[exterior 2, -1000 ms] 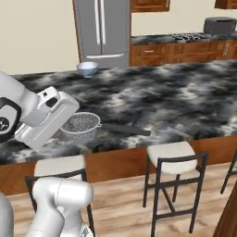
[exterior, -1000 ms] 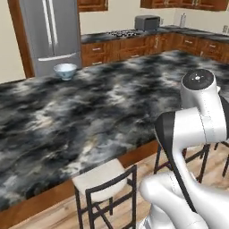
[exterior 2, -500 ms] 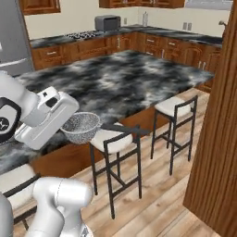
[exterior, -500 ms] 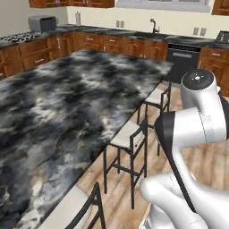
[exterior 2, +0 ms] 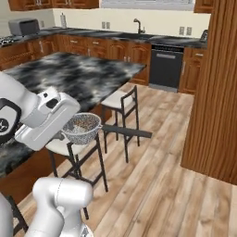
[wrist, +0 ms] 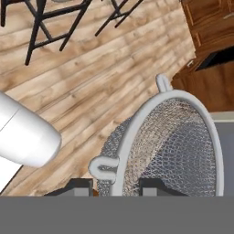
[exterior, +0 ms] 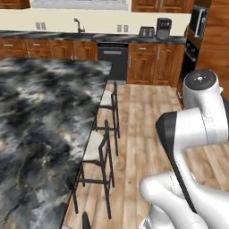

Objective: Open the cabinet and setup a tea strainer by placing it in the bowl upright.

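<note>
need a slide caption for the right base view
White arm's gripper shut on a round silver wire-mesh tea strainer, carried above a cushioned black-framed stool beside the dark marbled island.

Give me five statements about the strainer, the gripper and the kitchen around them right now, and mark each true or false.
1. The gripper holds the tea strainer by its rim. True.
2. The strainer rests on the marbled island counter. False: it is carried in the air, beside the counter's edge and above a stool.
3. The strainer's dark handle sticks out away from the gripper, roughly level. True.
4. The strainer's mesh basket holds a teabag. False: in the hand view the basket looks empty, only mesh showing.
5. A black dishwasher stands among the wooden cabinets at the far wall. True.
</note>
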